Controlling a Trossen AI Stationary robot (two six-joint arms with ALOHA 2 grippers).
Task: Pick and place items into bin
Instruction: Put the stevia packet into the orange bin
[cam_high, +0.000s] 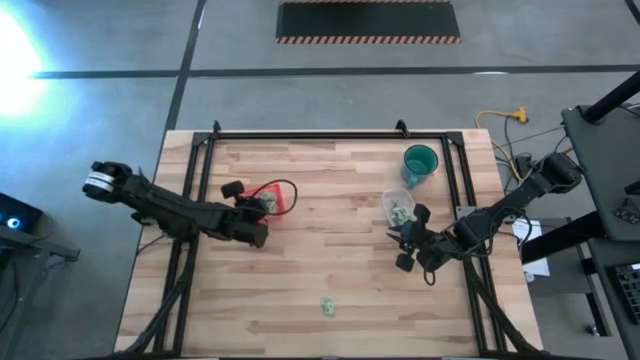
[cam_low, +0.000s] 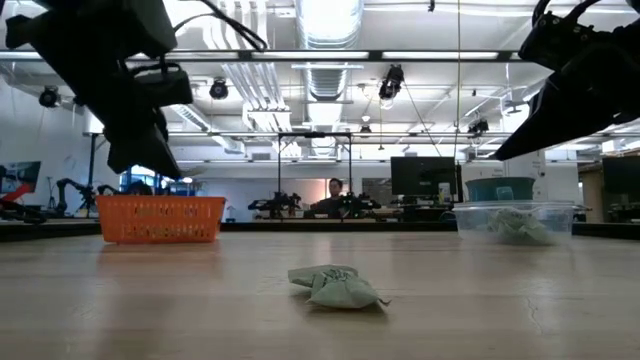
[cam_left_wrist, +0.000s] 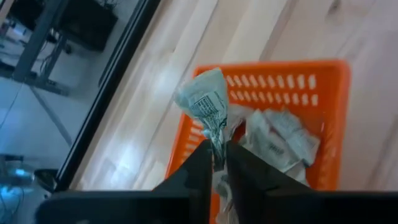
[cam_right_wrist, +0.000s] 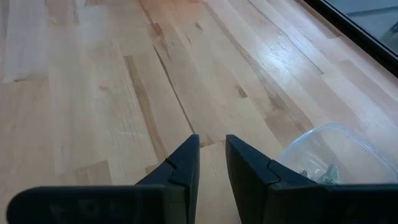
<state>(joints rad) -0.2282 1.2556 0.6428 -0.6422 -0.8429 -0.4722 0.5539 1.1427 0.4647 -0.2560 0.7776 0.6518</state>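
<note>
Nearby, teal cup (cam_high: 420, 164) beside clear tub (cam_high: 399, 205)

clear tub (cam_right_wrist: 328, 155) cut off at edge, contents too small to ID

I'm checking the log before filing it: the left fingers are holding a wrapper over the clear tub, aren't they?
Not quite. The left gripper does hold a wrapper, but over the orange basket, not the clear tub, which sits near the right arm. The left wrist view shows it.
</note>
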